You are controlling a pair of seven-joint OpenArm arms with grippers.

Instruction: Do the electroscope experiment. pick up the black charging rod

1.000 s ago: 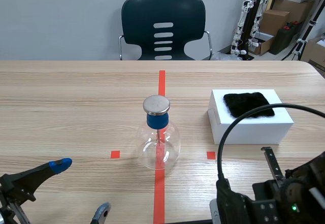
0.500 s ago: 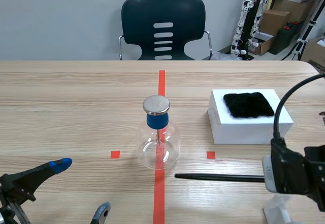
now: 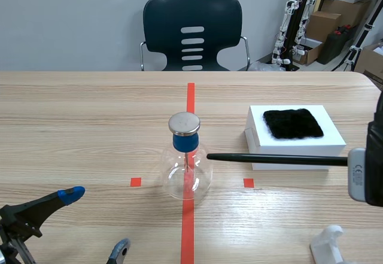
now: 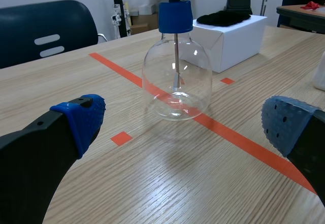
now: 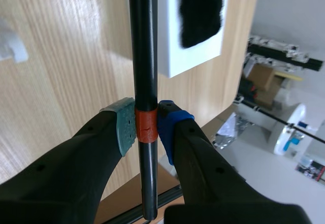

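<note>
- Black and thin, the charging rod is lifted off the table and lies level in the air. In the scene view it passes in front of the white box.
- We see in the right wrist view that the right gripper is closed on the rod. The two pads press it from both sides, exactly on its orange-red band.
- The free tip of the rod is in the air, clear of the glass flask of the electroscope, higher than the shoulder of the glass. It does not touch the glass.
- The flask stands upright on the red tape line, with a blue stopper and a round metal disc on top.
- On the white box lies a black furry cloth.
- The left gripper rests low near the table edge. Its fingers are wide apart and hold nothing, and in its own wrist view the flask stands ahead of it.
- A small white stand is on the table under the right arm.
- A dark chair stands behind the table.
</note>
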